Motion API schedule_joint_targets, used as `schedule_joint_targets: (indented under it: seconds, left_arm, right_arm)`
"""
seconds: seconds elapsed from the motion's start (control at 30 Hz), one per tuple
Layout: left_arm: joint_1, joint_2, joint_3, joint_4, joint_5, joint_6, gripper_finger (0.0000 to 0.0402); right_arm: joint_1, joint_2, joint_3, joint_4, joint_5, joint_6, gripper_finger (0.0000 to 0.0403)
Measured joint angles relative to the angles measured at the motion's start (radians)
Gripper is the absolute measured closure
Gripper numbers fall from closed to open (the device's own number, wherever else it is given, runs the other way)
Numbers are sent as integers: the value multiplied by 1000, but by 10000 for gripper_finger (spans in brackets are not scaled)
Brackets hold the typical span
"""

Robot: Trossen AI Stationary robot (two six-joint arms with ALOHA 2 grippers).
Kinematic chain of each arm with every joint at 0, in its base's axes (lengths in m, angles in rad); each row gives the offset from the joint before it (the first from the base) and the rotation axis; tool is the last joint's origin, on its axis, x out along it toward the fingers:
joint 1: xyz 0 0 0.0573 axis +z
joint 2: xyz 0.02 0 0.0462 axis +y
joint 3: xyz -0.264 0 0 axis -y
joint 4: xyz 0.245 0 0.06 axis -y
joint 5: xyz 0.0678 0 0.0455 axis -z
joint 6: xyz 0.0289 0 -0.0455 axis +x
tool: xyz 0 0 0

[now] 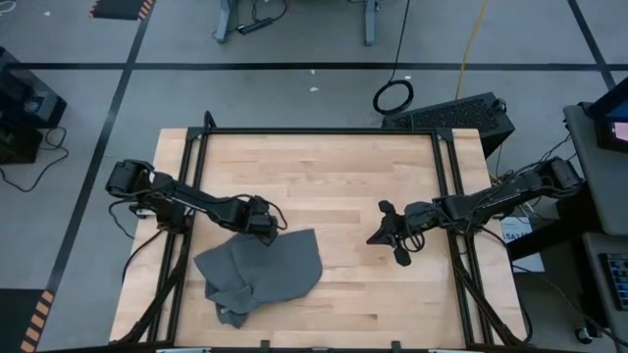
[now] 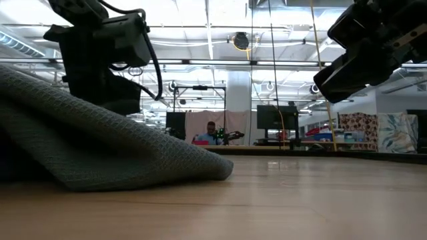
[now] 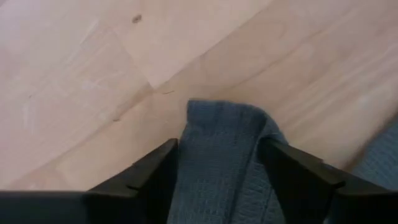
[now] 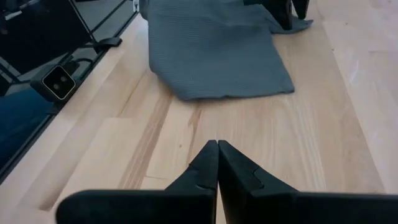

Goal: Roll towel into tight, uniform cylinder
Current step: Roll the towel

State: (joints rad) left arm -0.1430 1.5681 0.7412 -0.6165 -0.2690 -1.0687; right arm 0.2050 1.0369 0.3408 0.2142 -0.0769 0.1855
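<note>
crumpled towel (image 3: pixel 221 162) corner sits between my left gripper (image 3: pixel 217 171) fingers (spread, not pinching); right gripper (image 4: pixel 217 163) is closed, well apart.

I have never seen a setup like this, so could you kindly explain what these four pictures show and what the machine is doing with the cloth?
This is a robot with two dark arms at a wooden table, each ending in a two-finger gripper. One picture looks straight down from above, one looks level across the tabletop, and two come from small cameras on the arms' wrists. A rumpled grey towel lies on the table, not yet rolled. The left gripper is at the towel's edge: in its wrist picture a corner of cloth sits between its open fingers, not clamped. The right gripper is shut and empty, over bare wood some way from the towel. The room behind the table is a workshop.
</note>
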Motion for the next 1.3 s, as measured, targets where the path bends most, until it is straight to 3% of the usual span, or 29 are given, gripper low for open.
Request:
schedule_joint_targets:
  seconds: [0.3, 0.5, 0.83, 1.0, 1.17, 1.3]
  left_arm:
    - [8, -58, 22, 1, -29, 58, 139]
    - [29, -39, 21, 10, -40, 143, 160]
    - [39, 45, 24, 68, -47, 194, 238]
    - [39, 92, 26, 133, -58, 216, 297]
    - [36, 75, 23, 166, -87, 238, 383]
    - [29, 21, 26, 174, -135, 253, 392]
  right_arm:
    - [0, 27, 0, -1, 0, 11, 403]
    - [0, 26, 0, 0, -1, 14, 403]
    - [0, 26, 0, 7, 1, 31, 403]
    - [0, 26, 0, 14, 1, 39, 403]
    - [0, 26, 0, 29, 5, 38, 403]
    - [2, 26, 0, 54, 55, 44, 403]
